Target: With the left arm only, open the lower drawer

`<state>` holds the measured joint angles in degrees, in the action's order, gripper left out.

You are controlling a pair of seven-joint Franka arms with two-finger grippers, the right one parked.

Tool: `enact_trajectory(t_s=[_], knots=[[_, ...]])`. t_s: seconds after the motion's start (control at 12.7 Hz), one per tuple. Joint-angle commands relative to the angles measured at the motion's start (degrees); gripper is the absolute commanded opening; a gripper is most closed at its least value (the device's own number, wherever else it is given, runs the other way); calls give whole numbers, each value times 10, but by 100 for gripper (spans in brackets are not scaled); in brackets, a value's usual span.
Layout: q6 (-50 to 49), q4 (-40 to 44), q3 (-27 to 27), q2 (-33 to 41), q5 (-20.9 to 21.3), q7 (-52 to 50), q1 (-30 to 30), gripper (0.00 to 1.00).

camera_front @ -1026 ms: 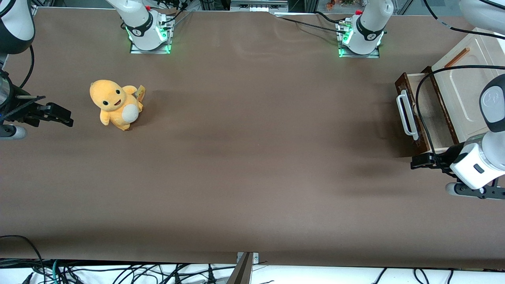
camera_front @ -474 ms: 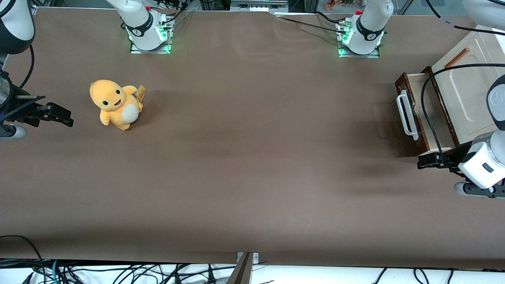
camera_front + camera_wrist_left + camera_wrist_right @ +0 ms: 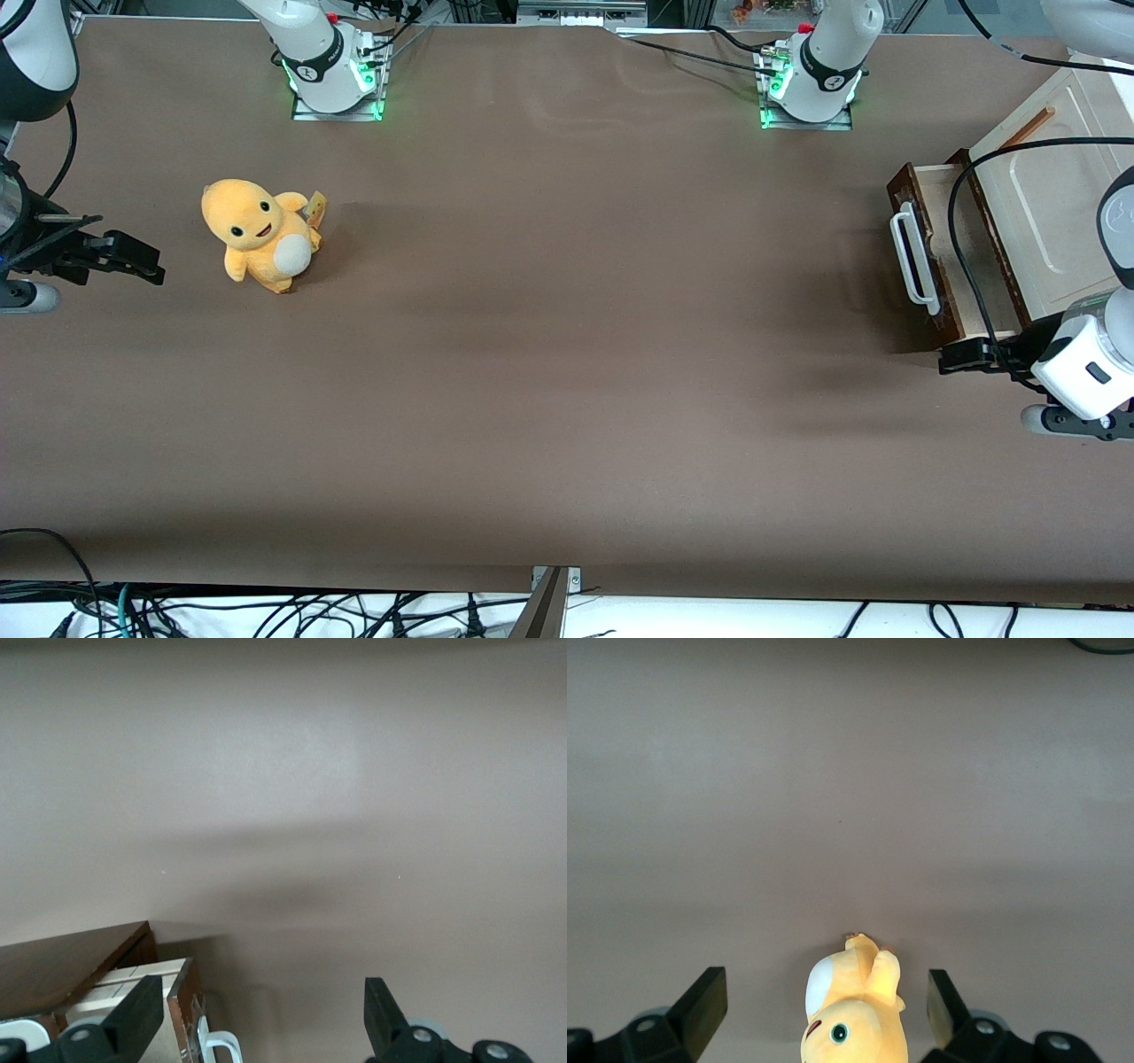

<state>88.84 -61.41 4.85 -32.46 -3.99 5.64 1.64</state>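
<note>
Front view: lower drawer (image 3: 957,257) pulled out, at the desk (image 3: 567,354) edge on my working end.
My end effector (image 3: 952,357): spread wide, empty, just beside the drawer's nearer corner.

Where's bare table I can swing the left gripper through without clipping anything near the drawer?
The brown table lies bare from the plush toy to the lower drawer, and nearer the front camera. It is crowded by the open drawer's white handle: the left gripper, fingers open, hangs just beside the drawer's corner, holding nothing.
</note>
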Motion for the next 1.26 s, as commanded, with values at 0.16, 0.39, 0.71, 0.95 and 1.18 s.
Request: enact_trajectory(t_s=[0.16,0.39,0.71,0.95,1.18], knots=[[-17,-9,-2,15,16,2,1,100],[-20,-11,-5,18,16,3,1,100],[-21,-11,-5,18,16,3,2,100],[-23,-12,-5,18,17,-2,6,100],[-23,-12,-5,18,16,-2,6,100]])
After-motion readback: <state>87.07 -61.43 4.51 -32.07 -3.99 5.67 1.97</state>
